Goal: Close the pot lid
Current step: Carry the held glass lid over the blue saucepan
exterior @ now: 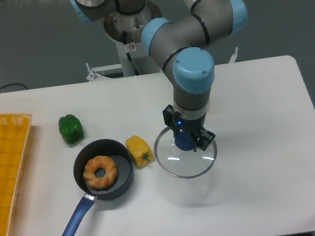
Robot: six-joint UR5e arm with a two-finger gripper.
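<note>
Gripper (187, 140) pinching the lid (186, 159) by its knob, carrying it raised off the table; pot (104, 169) sitting open to its left, so next comes travelling leftward, then lowering.

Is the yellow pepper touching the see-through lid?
Apart. The fixed camera shows a strip of white table between the yellow pepper and the lid rim.

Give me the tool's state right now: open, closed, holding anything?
Tool: closed on the blue knob of the lid, carrying it off the table, right of the pot.
</note>
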